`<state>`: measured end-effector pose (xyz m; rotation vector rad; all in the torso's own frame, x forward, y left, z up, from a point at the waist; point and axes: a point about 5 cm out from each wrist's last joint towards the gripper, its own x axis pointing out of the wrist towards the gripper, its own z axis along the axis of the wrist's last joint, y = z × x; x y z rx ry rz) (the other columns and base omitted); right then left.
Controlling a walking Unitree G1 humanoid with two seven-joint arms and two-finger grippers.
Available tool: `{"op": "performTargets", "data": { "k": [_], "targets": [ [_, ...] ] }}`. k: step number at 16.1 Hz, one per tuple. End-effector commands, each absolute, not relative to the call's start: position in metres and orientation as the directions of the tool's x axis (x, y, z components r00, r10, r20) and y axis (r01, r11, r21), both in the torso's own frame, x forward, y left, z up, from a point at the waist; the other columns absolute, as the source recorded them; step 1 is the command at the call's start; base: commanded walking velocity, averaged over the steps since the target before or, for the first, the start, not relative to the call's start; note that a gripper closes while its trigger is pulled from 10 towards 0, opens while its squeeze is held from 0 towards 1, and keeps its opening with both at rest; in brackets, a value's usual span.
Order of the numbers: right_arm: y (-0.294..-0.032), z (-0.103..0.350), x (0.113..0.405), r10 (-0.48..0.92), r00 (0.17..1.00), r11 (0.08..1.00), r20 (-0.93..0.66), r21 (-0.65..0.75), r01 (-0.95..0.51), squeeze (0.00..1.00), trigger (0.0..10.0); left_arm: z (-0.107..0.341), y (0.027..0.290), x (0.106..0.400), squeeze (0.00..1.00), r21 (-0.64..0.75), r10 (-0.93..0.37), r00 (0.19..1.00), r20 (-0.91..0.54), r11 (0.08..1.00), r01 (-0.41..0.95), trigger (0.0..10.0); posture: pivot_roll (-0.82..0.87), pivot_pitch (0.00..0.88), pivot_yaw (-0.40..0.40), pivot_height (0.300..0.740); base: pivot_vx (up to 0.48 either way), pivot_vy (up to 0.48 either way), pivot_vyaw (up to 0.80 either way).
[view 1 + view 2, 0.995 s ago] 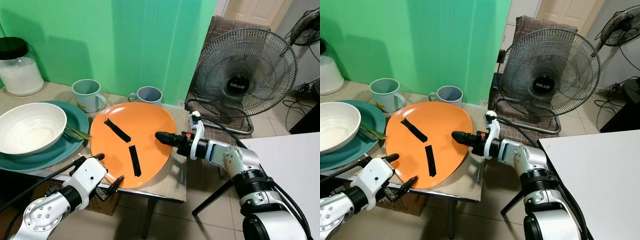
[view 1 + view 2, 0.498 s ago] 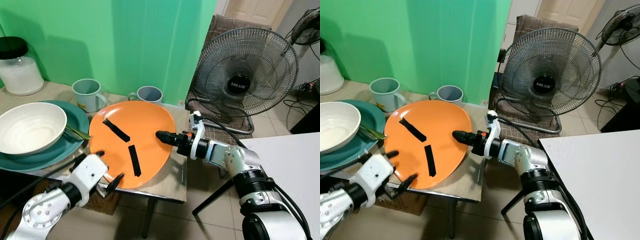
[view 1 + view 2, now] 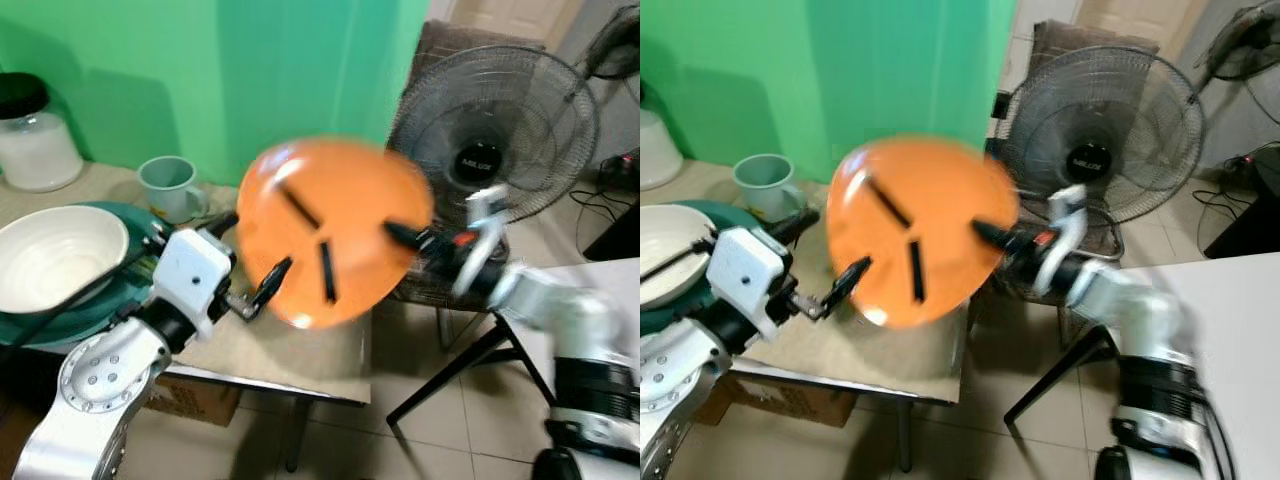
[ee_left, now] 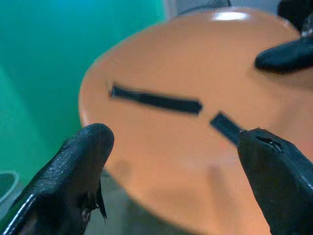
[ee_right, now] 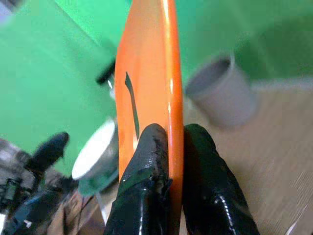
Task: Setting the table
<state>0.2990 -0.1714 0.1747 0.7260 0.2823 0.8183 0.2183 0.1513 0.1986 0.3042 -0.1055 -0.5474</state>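
The right gripper [image 5: 168, 161] pinches the rim of the orange plate [image 3: 335, 225] and holds it up in the air above the table [image 3: 290, 350]. The left gripper [image 3: 250, 265] is spread wide beside the plate. A white bowl [image 3: 55, 255] sits nearby.

Only one label shows: a small white brand word on the black hub of the round grey wire-cage floor fan [image 3: 1086, 165], upper right of the frame. It reads MILUX, and nothing else carries writing.
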Motion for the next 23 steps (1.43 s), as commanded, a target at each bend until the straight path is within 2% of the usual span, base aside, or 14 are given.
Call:
{"op": "performTargets", "data": {
  "k": [1,2,5,6,7,9,12,13,18,23],
  "targets": [
    [-0.186,0.198,0.292,0.674,0.733,0.560,0.097,0.580,-0.592,0.00,10.0,0.204,0.150,0.215,0.00,0.293,-0.528,0.848,0.034,0.817,0.497,10.0,-0.01,0.000,-0.089,0.740,0.000,0.000,0.00],
    [-0.191,0.208,0.288,0.608,0.787,0.635,0.104,0.532,-0.561,0.00,10.0,0.205,0.149,0.210,0.00,0.282,-0.535,0.844,0.029,0.815,0.507,10.0,-0.02,0.000,-0.087,0.740,0.000,0.000,0.00],
    [-0.195,0.220,0.275,0.468,0.871,0.729,0.147,0.493,-0.475,0.00,10.0,0.205,0.146,0.205,0.00,0.277,-0.530,0.848,0.010,0.817,0.506,10.0,-0.02,0.000,-0.087,0.740,0.000,0.000,-0.74],
    [-0.192,0.222,0.265,0.395,0.905,0.789,0.157,0.447,-0.422,0.00,10.0,0.200,0.148,0.212,0.00,0.273,-0.452,0.892,-0.011,0.856,0.438,10.0,-0.02,0.000,-0.089,0.740,0.000,0.000,-0.72],
    [-0.186,0.224,0.256,0.355,0.918,0.828,0.176,0.396,-0.396,0.00,10.0,0.195,0.153,0.221,0.00,0.277,-0.354,0.935,-0.022,0.896,0.346,10.0,-0.02,0.000,-0.084,0.740,0.000,0.000,-0.73],
    [-0.179,0.227,0.248,0.302,0.929,0.855,0.212,0.371,-0.363,0.00,10.0,0.193,0.156,0.228,0.00,0.297,-0.269,0.963,-0.023,0.918,0.263,10.0,-0.03,0.000,-0.077,0.740,0.000,0.000,-0.73],
    [-0.175,0.232,0.249,0.179,0.954,0.913,0.241,0.320,-0.252,0.00,10.0,0.194,0.147,0.235,0.00,0.301,-0.245,0.969,0.013,0.925,0.230,10.0,-0.03,0.000,-0.074,0.740,0.000,0.000,-0.74],
    [-0.170,0.236,0.250,0.175,0.950,0.951,0.258,0.207,-0.231,0.00,10.0,0.192,0.143,0.237,0.00,0.311,-0.239,0.971,0.011,0.924,0.223,10.0,-0.03,0.000,-0.074,0.740,0.000,0.000,-0.74],
    [-0.159,0.231,0.259,0.125,0.957,0.973,0.263,0.155,-0.169,0.00,10.0,0.190,0.137,0.241,0.00,0.294,-0.197,0.980,0.030,0.939,0.179,10.0,-0.02,0.000,-0.092,0.740,0.000,0.000,-0.74],
    [-0.151,0.230,0.266,0.082,0.963,0.968,0.257,0.208,-0.138,0.00,10.0,0.199,0.139,0.247,0.00,0.299,-0.183,0.981,0.069,0.942,0.154,10.0,-0.02,0.000,-0.083,0.740,0.000,0.000,-0.74]
  ]
}}
